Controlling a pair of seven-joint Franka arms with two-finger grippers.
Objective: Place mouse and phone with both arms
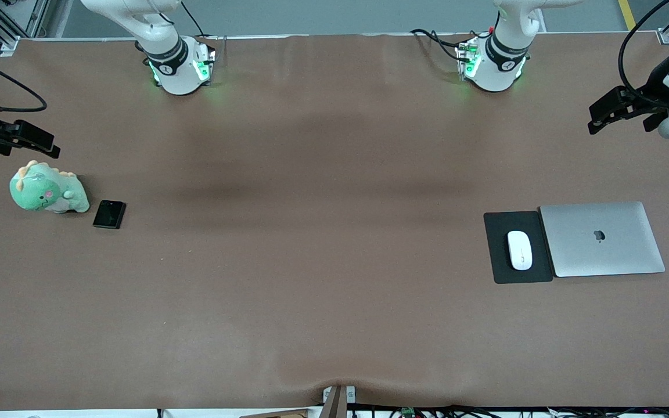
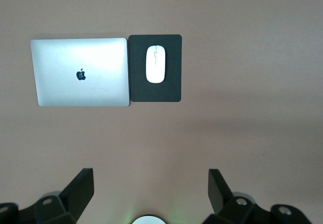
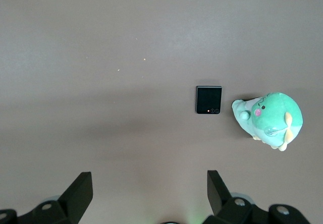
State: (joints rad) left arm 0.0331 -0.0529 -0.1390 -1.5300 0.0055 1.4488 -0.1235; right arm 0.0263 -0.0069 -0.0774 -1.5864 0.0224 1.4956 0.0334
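Note:
The white oval mouse (image 1: 520, 250) (image 2: 156, 64) lies on a black pad (image 1: 497, 255) (image 2: 171, 90) toward the left arm's end of the table. A small black phone (image 1: 109, 214) (image 3: 209, 99) lies flat toward the right arm's end, beside a green plush toy. My left gripper (image 1: 601, 119) (image 2: 150, 181) hangs open and empty high above the table's edge at its own end. At the other end my right gripper (image 1: 41, 146) (image 3: 150, 181) also hangs open, empty, above bare table close to the plush toy.
A closed silver laptop (image 1: 601, 238) (image 2: 78, 72) lies against the black pad on the side toward the left arm's end. The green plush dinosaur (image 1: 47, 190) (image 3: 270, 119) sits next to the phone. The brown table cover (image 1: 311, 232) stretches bare between the two groups.

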